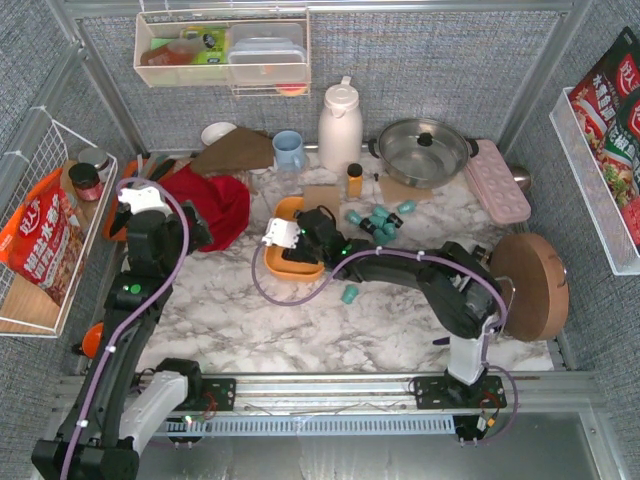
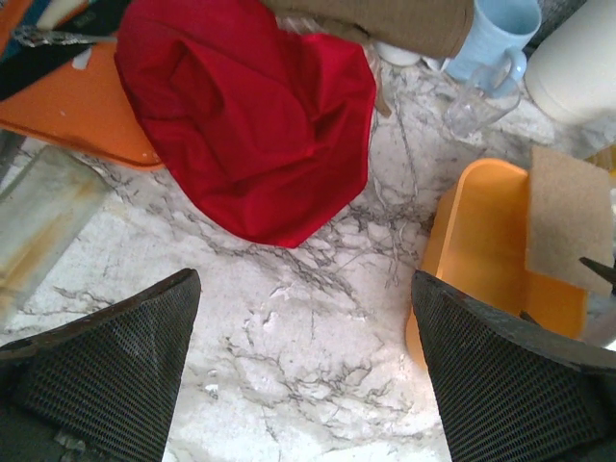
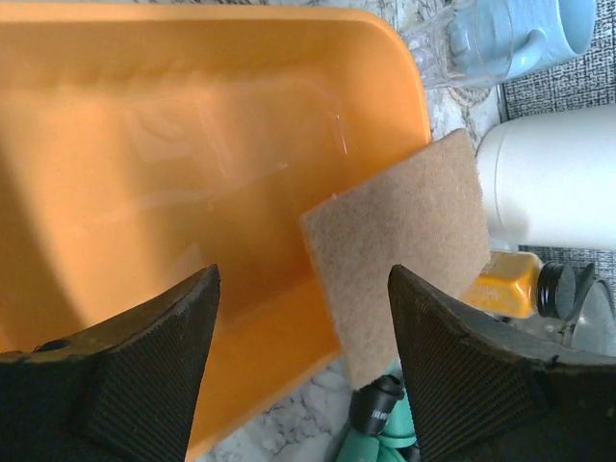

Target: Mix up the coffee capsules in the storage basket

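Observation:
The orange-yellow storage basket (image 1: 281, 212) sits mid-table. It also shows in the left wrist view (image 2: 481, 231) and the right wrist view (image 3: 192, 144), where the part of its inside that I see holds no capsule. Teal and black coffee capsules (image 1: 379, 222) lie clustered on the marble to its right, and one teal capsule (image 1: 349, 294) lies apart, nearer. A black capsule (image 3: 377, 406) shows just outside the rim. My right gripper (image 1: 298, 255) (image 3: 300, 289) is open and empty over the basket's near-right edge. My left gripper (image 1: 185, 228) (image 2: 306, 289) is open and empty above bare marble, left of the basket.
A brown scouring pad (image 3: 404, 241) leans over the basket's rim. A red cloth (image 2: 250, 115) and orange tray lie at the left. Behind are a blue mug (image 1: 288, 150), white jug (image 1: 340, 125), amber bottle (image 1: 354, 180), pot (image 1: 425, 150) and pink egg tray (image 1: 497, 180). A round wooden board (image 1: 530, 285) stands right.

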